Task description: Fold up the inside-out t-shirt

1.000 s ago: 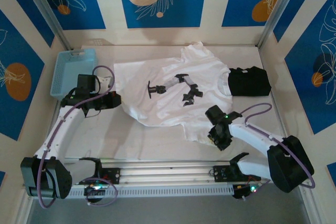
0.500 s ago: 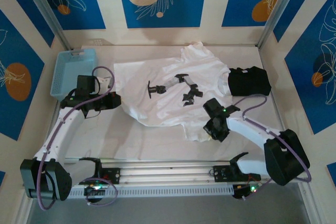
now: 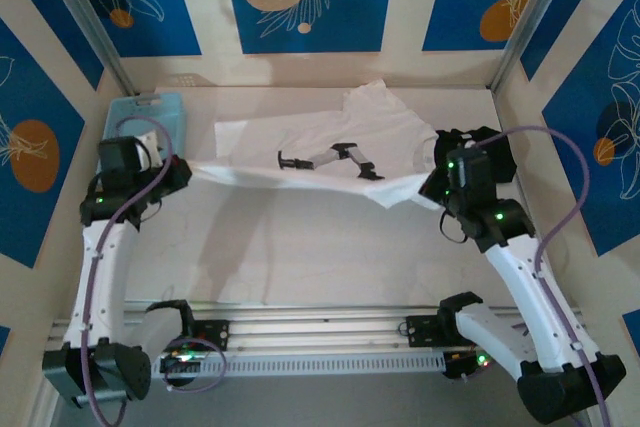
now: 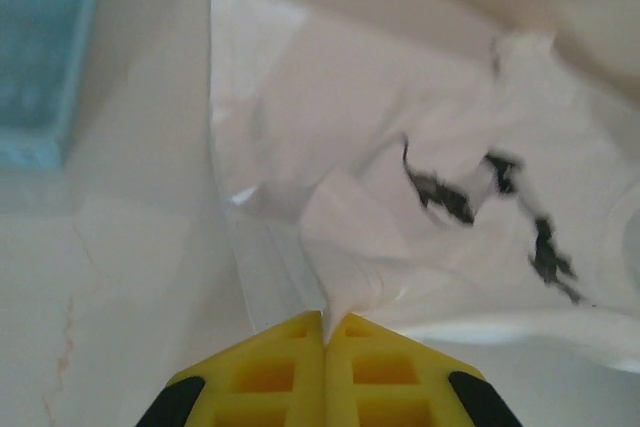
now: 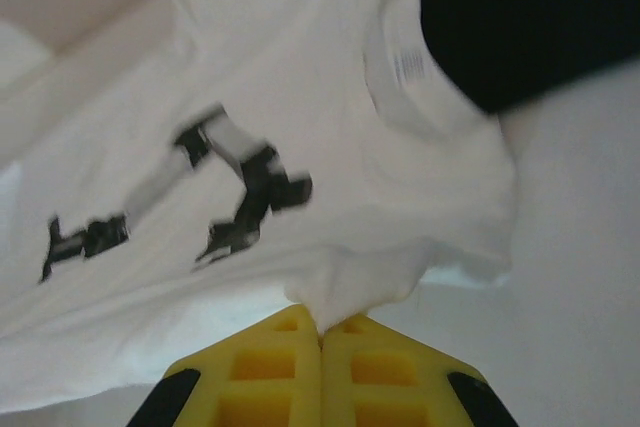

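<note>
Item: inside-out t-shirt, white, thin, black print on the upper face. It is located at the rear centre of the tabletop, its near edge raised and drawn into a taut line between the two arms, its far part resting on the surface. The left jaws, on the left arm, are closed on a pinch of the shirt's near left corner, with cloth gathered to a peak where the yellow pads meet. The right jaws, on the right arm, are closed likewise on the near right corner, close to the collar and its neck label. Purpose of hold, as judged: two pinches set well apart keep the edge straight and off the tabletop, so the whole shirt can be lifted and spread out flat without bunching. Adjacent: black folded garment, just beside the collar at right, outside the likely path; blue basket, rear left, near the left wrist.
</note>
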Robot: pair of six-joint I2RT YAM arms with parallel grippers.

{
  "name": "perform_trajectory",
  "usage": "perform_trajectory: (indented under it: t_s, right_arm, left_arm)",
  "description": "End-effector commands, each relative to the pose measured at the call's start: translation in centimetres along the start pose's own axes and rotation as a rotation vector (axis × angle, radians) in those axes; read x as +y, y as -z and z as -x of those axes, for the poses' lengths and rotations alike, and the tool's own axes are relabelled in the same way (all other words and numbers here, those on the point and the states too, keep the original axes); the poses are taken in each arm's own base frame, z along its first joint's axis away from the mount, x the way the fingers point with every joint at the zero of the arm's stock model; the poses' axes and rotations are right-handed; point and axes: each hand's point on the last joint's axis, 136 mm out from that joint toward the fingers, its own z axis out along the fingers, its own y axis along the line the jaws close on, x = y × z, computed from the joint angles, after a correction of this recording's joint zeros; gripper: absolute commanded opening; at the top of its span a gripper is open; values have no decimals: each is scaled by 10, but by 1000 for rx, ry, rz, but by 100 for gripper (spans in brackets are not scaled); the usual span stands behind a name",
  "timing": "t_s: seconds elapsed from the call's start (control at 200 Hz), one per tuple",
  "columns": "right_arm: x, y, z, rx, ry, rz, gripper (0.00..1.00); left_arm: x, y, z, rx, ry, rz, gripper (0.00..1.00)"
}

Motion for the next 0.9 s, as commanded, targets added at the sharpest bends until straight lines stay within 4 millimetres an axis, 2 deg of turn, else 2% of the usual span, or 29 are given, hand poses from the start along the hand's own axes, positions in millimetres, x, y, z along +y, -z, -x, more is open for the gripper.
perform_trajectory:
  t_s: [0.0, 0.125, 0.225, 0.285, 0.395, 0.435, 0.485, 0.555, 0.645, 0.79, 0.895]
  right_arm:
    - [13, 46, 60, -201, 130, 33, 0]
    - [17, 120, 115, -434, 117, 57, 0]
    - [22, 182, 146, -584, 114, 87, 0]
    - [26, 220, 162, -664, 118, 110, 0]
    - [30, 278, 186, -804, 132, 136, 0]
    - [32, 291, 193, -842, 141, 136, 0]
    - [36, 297, 201, -866, 160, 132, 0]
    - [44, 292, 213, -877, 194, 116, 0]
    - [62, 261, 226, -842, 262, 101, 0]
    - [92, 181, 244, -751, 386, 83, 0]
    - [105, 119, 254, -677, 431, 91, 0]
  left_arm:
    - [-44, 64, 65, -249, 2, -84, 0]
    - [-88, 145, 104, -468, -77, -157, 0]
    - [-127, 209, 124, -626, -147, -255, 0]
    - [-142, 237, 133, -673, -169, -282, 0]
    - [-147, 258, 151, -713, -167, -235, 0]
    - [-144, 256, 159, -717, -162, -205, 0]
    - [-139, 246, 169, -711, -154, -177, 0]
    - [-129, 218, 182, -670, -133, -141, 0]
    - [-115, 169, 194, -588, -101, -119, 0]
    - [-92, 91, 204, -502, -54, -120, 0]
    - [-77, 41, 206, -442, -40, -111, 0]
